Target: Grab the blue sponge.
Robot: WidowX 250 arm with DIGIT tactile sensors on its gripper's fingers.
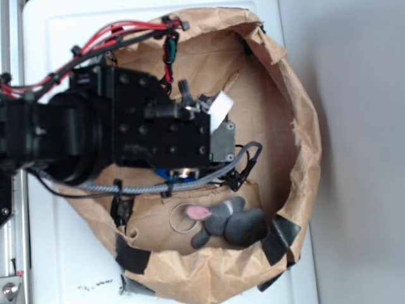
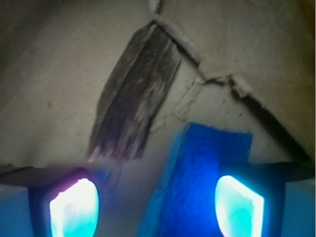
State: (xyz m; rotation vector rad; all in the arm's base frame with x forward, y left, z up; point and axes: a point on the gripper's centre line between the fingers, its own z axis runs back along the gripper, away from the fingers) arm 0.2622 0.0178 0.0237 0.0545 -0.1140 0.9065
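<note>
We see the blue sponge (image 2: 205,182) between our gripper's (image 2: 157,205) spread fingers, against the right fingertip (image 2: 239,206), its near end cut off below.

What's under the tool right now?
Wrist view shows the blue sponge on brown paper, nearer one fingertip, a dark brown strip beyond. From outside, the arm covers nearly all the sponge.

In the exterior view the arm (image 1: 126,126) hides all but a sliver of the blue sponge (image 1: 169,172) — in the wrist view its near end (image 2: 197,192) runs off the bottom edge, the glowing fingertips (image 2: 74,210) are cropped too, and their contact with it cannot be told.
</note>
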